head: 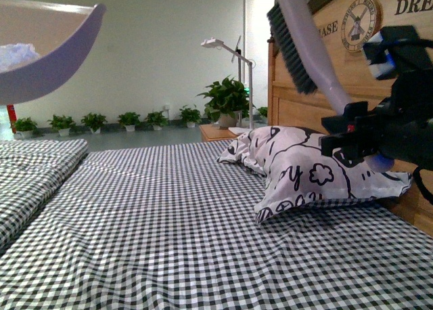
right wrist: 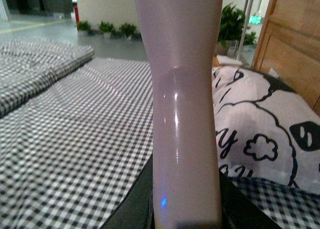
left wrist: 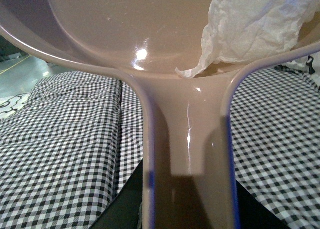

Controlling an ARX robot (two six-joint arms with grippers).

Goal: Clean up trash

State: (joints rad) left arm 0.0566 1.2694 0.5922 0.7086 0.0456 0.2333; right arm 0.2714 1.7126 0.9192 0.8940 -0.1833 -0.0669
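paper wad [left wrist: 255, 26] sits in the dustpan [left wrist: 125, 34], my left pincer's grip on its handle out of view. right pincer [head: 355, 130] clenched on brush [head: 301, 42]. bed [head: 169, 222] bare; dump comes from left.

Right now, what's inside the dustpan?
A crumpled white paper wad lies in the dustpan, against its rim near the handle. The front view shows only the wad's top; the pan wall hides the rest.
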